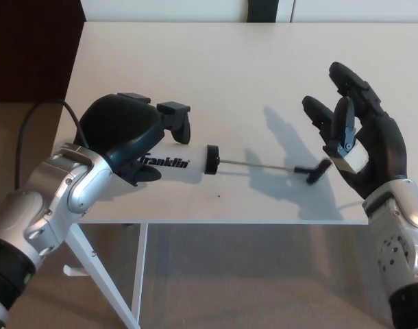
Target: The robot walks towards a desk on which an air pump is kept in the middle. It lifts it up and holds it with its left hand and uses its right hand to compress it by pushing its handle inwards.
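The air pump is a white barrel marked "Franklin" with a black end cap, a thin metal rod drawn far out and a small black T-handle. My left hand is shut on the barrel and holds it just above the white desk; the pump's shadow falls on the tabletop. My right hand stands open, fingers spread upward, with its palm right beside the T-handle. Whether the palm touches the handle I cannot tell.
The desk's front edge runs just below the pump, with beige carpet and a white desk leg under it. A black cable loops off the desk's left edge. A dark cabinet stands at the far left.
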`<state>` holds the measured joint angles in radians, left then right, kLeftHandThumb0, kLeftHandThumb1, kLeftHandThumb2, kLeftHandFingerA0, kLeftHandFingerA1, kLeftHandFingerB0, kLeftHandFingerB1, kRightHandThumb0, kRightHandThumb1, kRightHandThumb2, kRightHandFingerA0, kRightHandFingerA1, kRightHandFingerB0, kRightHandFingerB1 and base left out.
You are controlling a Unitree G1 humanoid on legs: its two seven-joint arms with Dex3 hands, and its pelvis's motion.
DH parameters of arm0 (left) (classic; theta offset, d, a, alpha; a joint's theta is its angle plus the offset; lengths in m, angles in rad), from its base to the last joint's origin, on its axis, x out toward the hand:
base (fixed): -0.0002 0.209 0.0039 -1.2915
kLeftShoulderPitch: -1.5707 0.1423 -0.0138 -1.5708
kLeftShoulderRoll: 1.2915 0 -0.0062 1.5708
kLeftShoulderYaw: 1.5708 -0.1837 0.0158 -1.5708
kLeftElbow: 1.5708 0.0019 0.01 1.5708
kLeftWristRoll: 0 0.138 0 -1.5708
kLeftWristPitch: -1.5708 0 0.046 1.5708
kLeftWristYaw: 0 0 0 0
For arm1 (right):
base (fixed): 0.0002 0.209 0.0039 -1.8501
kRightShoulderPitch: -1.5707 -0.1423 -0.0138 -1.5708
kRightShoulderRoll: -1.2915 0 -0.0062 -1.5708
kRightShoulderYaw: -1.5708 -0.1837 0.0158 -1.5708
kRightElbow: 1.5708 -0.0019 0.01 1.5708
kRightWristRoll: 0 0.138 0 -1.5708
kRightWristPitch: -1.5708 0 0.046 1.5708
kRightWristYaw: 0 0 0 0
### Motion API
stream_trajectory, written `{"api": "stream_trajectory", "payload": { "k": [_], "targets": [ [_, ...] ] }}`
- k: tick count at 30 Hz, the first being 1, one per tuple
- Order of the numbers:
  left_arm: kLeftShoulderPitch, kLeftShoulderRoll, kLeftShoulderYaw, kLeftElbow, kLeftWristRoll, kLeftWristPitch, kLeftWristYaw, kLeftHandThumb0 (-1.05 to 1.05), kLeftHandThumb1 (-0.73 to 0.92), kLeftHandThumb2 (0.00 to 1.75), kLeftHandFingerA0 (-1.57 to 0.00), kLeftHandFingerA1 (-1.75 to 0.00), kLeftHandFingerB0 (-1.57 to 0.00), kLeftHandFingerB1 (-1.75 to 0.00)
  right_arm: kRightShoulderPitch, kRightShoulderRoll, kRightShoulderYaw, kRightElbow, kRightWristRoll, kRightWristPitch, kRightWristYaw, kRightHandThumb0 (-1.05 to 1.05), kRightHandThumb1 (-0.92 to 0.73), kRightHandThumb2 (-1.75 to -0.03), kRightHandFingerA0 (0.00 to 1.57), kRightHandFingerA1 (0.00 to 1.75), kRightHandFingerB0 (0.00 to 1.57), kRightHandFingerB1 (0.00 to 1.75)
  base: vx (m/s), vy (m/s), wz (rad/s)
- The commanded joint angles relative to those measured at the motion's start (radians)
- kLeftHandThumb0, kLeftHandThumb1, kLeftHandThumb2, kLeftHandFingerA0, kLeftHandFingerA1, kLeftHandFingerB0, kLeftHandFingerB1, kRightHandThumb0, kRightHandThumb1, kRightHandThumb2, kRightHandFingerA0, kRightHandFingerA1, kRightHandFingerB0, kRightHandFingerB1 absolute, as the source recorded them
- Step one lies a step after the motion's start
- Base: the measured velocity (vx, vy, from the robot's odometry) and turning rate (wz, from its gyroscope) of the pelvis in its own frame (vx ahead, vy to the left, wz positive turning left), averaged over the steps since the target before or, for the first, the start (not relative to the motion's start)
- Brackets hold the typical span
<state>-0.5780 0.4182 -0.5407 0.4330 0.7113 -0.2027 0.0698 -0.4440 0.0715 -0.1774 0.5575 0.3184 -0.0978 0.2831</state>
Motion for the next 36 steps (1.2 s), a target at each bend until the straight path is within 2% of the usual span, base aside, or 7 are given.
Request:
{"api": "stream_trajectory", "payload": {
  "k": [1,8,9,29,30,31,36],
  "targets": [
    [0.001,-0.004,0.012,0.001,0.013,-0.032,0.006,-0.06,0.74,0.57,-0.77,-1.75,-0.61,-1.52,0.007,0.005,-0.001,0.0,-0.002,0.0,-0.012,-0.83,-0.74,-1.1,0.14,0.46,0.0,0.34,0.0,0.0,0.0],
    [0.003,-0.006,0.015,-0.018,0.02,-0.02,0.0,-0.24,0.59,0.84,-1.07,-1.41,-0.73,-1.22,0.018,-0.005,-0.01,0.049,-0.012,-0.026,-0.012,-0.77,-0.71,-1.09,0.11,0.45,0.03,0.37,0.0,0.0,0.0],
    [0.005,-0.005,0.017,-0.019,0.019,-0.015,-0.005,-0.14,0.75,0.59,-0.69,-1.75,-0.53,-1.56,0.021,-0.011,-0.014,0.06,-0.014,-0.032,-0.012,-0.77,-0.73,-1.1,0.07,0.44,0.04,0.36,0.0,0.0,0.0],
    [0.011,0.002,0.033,-0.005,0.011,-0.024,-0.018,-0.08,0.8,0.61,-0.82,-1.75,-0.59,-1.51,0.028,-0.041,-0.043,0.052,-0.004,-0.025,0.0,-0.82,-0.76,-1.11,0.15,0.46,0.0,0.33,0.0,0.0,0.0],
    [0.012,0.003,0.033,-0.004,0.014,-0.025,-0.016,-0.07,0.81,0.61,-0.81,-1.75,-0.57,-1.52,0.029,-0.043,-0.046,0.053,-0.004,-0.025,0.0,-0.8,-0.92,-0.72,0.17,0.31,0.11,0.25,0.0,0.0,0.0],
    [0.018,0.001,0.038,-0.009,0.011,-0.017,-0.013,-0.09,0.82,0.61,-0.79,-1.75,-0.53,-1.54,0.029,-0.048,-0.049,0.058,-0.002,-0.028,0.005,-0.87,-0.79,-1.13,0.18,0.47,0.0,0.34,0.0,0.0,0.0],
    [0.042,-0.019,0.078,-0.026,-0.043,0.009,-0.035,-0.1,0.8,0.59,-0.75,-1.73,-0.55,-1.53,0.027,-0.055,-0.059,0.067,0.007,-0.023,0.016,-0.78,-0.74,-1.12,0.07,0.43,0.02,0.33,0.0,0.0,0.0]
  ]
}}
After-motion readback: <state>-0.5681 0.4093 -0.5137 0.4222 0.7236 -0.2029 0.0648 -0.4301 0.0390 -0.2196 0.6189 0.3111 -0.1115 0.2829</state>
